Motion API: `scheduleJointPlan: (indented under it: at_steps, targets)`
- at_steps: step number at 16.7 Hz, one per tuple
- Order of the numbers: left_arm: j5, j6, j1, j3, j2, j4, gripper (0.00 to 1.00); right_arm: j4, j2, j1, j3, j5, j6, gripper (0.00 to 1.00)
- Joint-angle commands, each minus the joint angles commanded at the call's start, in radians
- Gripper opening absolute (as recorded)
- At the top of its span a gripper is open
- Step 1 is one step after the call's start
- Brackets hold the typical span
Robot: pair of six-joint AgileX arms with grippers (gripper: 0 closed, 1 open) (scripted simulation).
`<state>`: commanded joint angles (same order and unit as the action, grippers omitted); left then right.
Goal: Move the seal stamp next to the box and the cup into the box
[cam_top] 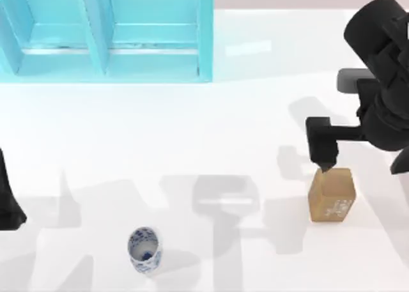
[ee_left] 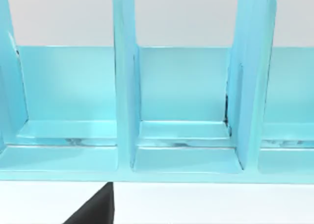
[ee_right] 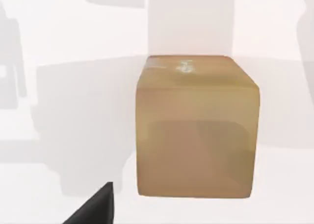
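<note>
Two task objects are seen on the white table (cam_top: 255, 113) from the top view. The tan-brown seal stamp (cam_top: 331, 195) stands toward four o'clock, with pale characters on its near face. The white cup with blue pattern (cam_top: 144, 249) stands upright toward seven o'clock, well apart from the stamp. The turquoise compartmented box (cam_top: 105, 30) is placed at eleven o'clock, far from both.

The right gripper (cam_top: 324, 158) is held directly above the far top edge of the stamp, its tip seemingly touching or just short of it; how wide its fingers are spread cannot be told, and no grasp is evident. In the right wrist view the stamp (ee_right: 196, 131) is seen close up.

The left arm (cam_top: 9, 199) is parked at nine o'clock, at the table's left edge; the box's dividers (ee_left: 125, 87) are faced in its wrist view.
</note>
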<state>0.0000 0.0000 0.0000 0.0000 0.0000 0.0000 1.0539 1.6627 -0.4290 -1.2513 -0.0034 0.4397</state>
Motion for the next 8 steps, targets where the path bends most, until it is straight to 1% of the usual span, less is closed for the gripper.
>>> scheduleJointPlan:
  at_steps: [4,8]
  targets:
    - [0.0,0.0,0.0,0.0,0.0,0.0,1.0,0.087,0.131,-0.038,-0.12,-0.001,0.041,1.0]
    - [0.0,0.0,0.0,0.0,0.0,0.0,1.0,0.093,0.142,-0.041,-0.13,-0.001,0.044,1.0]
